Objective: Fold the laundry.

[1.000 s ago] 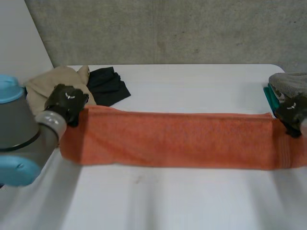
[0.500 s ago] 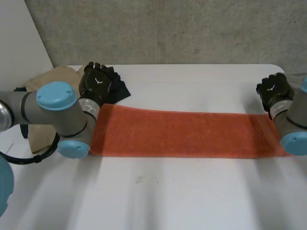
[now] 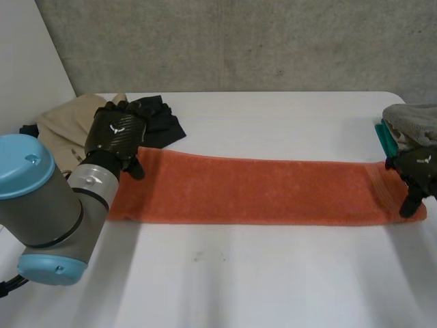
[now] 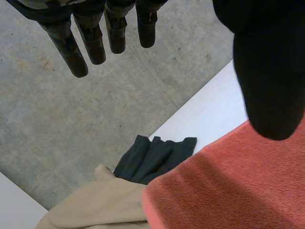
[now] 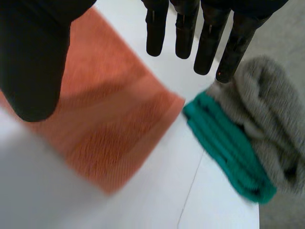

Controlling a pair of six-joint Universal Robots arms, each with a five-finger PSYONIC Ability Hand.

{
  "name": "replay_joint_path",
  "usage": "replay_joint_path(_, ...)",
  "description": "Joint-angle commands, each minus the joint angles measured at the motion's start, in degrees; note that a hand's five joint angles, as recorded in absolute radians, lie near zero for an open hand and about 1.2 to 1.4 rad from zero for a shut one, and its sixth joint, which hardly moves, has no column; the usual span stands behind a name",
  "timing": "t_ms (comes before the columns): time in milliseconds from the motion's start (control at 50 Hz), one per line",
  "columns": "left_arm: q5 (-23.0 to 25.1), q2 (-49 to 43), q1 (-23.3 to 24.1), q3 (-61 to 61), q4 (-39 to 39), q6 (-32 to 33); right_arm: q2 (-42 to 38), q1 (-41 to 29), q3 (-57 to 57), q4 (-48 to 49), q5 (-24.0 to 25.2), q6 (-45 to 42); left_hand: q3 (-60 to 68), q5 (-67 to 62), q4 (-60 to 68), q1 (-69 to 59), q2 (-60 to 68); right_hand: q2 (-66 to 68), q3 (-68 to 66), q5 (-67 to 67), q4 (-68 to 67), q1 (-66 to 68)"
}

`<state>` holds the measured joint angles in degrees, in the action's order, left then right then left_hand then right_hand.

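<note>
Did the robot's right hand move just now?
Yes. The right hand came back from the table's far edge toward the robot, to the orange towel's end.

I see the orange towel point(image 3: 266, 191) lying flat, a long narrow strip across mid-frame. A beige garment point(image 3: 65, 126) and a black garment point(image 3: 160, 123) sit crumpled upper left, and a grey towel point(image 3: 413, 117) rests on a green cloth point(image 3: 385, 140) at the right edge.

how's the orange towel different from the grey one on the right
The orange towel lies flat in a long strip across the table; the grey towel is bunched in a heap. The orange towel rests straight on the table, the grey towel partly over a green cloth. Both are thick, fuzzy cloth.
</note>
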<state>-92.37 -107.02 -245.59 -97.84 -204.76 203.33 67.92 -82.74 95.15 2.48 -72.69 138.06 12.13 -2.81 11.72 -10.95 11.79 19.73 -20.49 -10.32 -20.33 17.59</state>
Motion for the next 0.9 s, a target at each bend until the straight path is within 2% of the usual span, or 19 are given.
replay_joint_path(20, 0.18, -0.82, 0.11, -0.07, -0.2, 0.32, -6.22, 1.88, 1.71, 6.75, -0.34, -5.08, -2.13, 2.81, -1.72, 0.95, -1.79, 4.82, -4.05, -4.23, -4.22, 6.96)
replay_joint_path(60, 0.18, -0.99, 0.03, -0.07, -0.2, 0.32, -7.19, 2.15, 1.44, 7.36, -0.26, -5.0, -2.13, 2.81, -1.72, 0.95, -1.79, 5.49, -4.72, -4.9, -4.89, 7.63)
replay_joint_path(100, 0.18, -1.08, 0.03, -0.16, -0.2, 0.4, -9.21, 2.15, 0.74, 8.86, -0.26, -5.08, -2.13, 2.81, -1.72, 0.95, -1.79, 17.52, -16.75, -16.93, -16.92, 19.66)
replay_joint_path(120, 0.18, -1.08, 0.03, -0.16, -0.2, 0.4, -9.65, 2.24, 0.48, 9.21, -0.26, -5.17, -2.13, 2.81, -1.72, 0.95, -1.79, 33.93, -33.16, -33.33, -33.32, 36.06)
replay_joint_path(140, 0.18, -1.08, -0.06, -0.16, -0.2, 0.4, -10.17, 2.32, -0.22, 10.0, -0.52, -5.17, -2.13, 2.81, -1.72, 0.95, -1.79, 60.01, -59.24, -59.42, -59.41, 62.14)
replay_joint_path(280, 0.18, -0.47, 0.11, -0.43, -0.11, 0.32, -9.22, 6.1, -0.32, 10.88, -0.87, -5.7, -2.13, 2.81, -1.72, 0.95, -1.79, 60.27, -59.51, -59.68, -59.67, 62.41)
replay_joint_path(360, 0.18, 0.06, -0.15, -1.13, -0.02, 0.32, -7.02, 10.58, -0.75, 11.5, -0.78, -5.96, -2.13, 2.81, -1.72, 0.95, -1.79, 60.27, -59.51, -59.68, -59.67, 62.41)
replay_joint_path(440, 0.26, 0.85, -0.32, -1.57, 0.07, 0.32, -5.17, 15.67, -1.37, 13.42, -0.78, -11.03, -2.13, 2.81, -1.72, 0.95, -1.79, 60.27, -59.51, -59.68, -59.67, 62.41)
replay_joint_path(560, 0.18, 1.64, -0.59, -2.36, 0.42, -0.04, -3.51, 15.78, -0.67, 15.28, 0.09, -18.7, -2.13, 2.81, -1.72, 0.95, -1.79, 60.27, -59.51, -59.68, -59.67, 62.41)
replay_joint_path(580, 0.18, 1.82, -0.68, -2.45, 0.42, -0.04, -2.54, 14.73, -0.49, 15.37, 0.18, -18.62, -2.13, 2.81, -1.72, 0.95, -1.79, 60.27, -59.51, -59.68, -59.67, 62.41)
replay_joint_path(620, 0.18, 2.08, -0.76, -2.62, 0.42, -0.04, 0.8, 8.07, -0.14, 15.63, 0.53, -17.13, -2.13, 2.81, -1.72, 0.95, -1.79, 60.27, -59.51, -59.68, -59.67, 62.41)
replay_joint_path(740, 0.18, 3.4, -1.99, -2.89, 0.42, -0.21, 2.56, -7.06, -0.14, 18.61, 2.2, -12.21, -2.13, 2.81, -1.72, 0.95, -1.79, 60.27, -59.51, -59.68, -59.67, 62.41)
replay_joint_path(760, 0.18, 3.57, -2.17, -2.89, 0.42, -0.21, 2.48, -12.13, -0.57, 20.27, 2.81, -11.25, -2.13, 2.81, -1.72, 0.95, -1.79, 60.27, -59.51, -59.68, -59.67, 62.41)
replay_joint_path(800, 0.18, 4.01, -2.43, -2.89, 0.42, -0.3, 2.48, -17.6, -1.1, 22.04, 3.26, -10.62, -2.13, 2.81, -1.72, 0.95, -1.79, 60.27, -59.51, -59.68, -59.67, 62.41)
replay_joint_path(820, 0.09, 4.1, -2.52, -2.89, 0.42, -0.3, 2.04, -23.11, -1.63, 23.96, 3.69, -10.36, -2.13, 2.81, -1.72, 0.95, -1.79, 60.27, -59.51, -59.68, -59.67, 62.41)
replay_joint_path(860, 0.09, 4.28, -2.78, -2.97, 0.42, -0.3, 0.99, -27.8, -2.33, 25.82, 3.96, -10.27, -2.13, 2.81, -1.72, 0.95, -1.79, 60.27, -59.51, -59.68, -59.67, 62.41)
replay_joint_path(900, 0.09, 4.37, -3.05, -3.15, 0.42, -0.3, -3.73, -35.07, -3.91, 29.06, 4.75, -10.18, -2.13, 2.81, -1.72, 0.95, -1.79, 60.27, -59.51, -59.68, -59.67, 62.41)
